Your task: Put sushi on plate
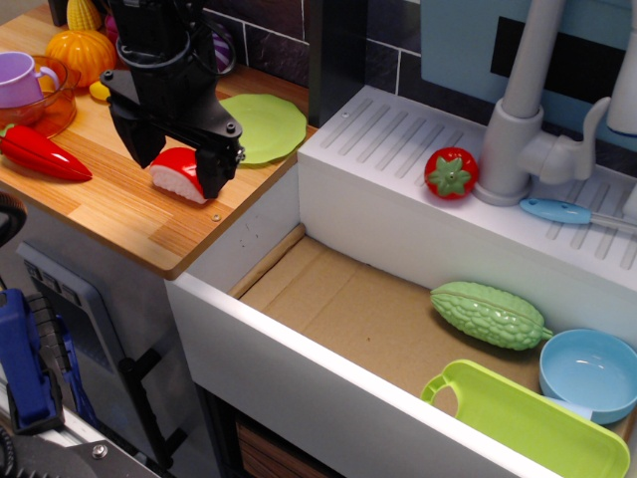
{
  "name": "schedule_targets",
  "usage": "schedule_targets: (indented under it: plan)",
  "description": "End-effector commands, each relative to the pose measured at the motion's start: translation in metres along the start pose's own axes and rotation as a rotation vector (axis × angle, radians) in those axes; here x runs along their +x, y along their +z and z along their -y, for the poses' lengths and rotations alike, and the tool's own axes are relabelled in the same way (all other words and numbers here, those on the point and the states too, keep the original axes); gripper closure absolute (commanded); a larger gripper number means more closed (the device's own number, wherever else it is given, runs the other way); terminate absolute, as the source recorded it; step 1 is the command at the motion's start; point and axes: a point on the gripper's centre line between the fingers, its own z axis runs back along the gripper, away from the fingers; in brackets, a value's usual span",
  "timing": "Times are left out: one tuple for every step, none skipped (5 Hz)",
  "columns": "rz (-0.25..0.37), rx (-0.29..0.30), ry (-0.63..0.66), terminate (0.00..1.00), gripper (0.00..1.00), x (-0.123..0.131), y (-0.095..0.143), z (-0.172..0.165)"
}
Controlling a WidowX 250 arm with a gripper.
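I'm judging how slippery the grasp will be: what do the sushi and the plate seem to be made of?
The small red-topped toy sushi on its white rice base looks like glossy moulded plastic: its red top shows a highlight. The flat round light-green plate looks like smooth, matte plastic, evenly coloured with a thin rim. Neither material is certain.
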Motion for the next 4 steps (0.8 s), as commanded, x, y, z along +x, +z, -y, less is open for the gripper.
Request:
schedule_targets:
  plan:
    - [0.009, 0.038, -0.334, 0.00, 0.00, 0.013, 0.013, -0.012]
    - [0.010, 0.038, -0.568, 0.00, 0.00, 0.014, 0.009, -0.017]
    - [0.016, 0.026, -0.746, 0.00, 0.00, 0.014, 0.001, -0.022]
    - [0.026, 0.018, -0.885, 0.00, 0.00, 0.010, -0.014, -0.026]
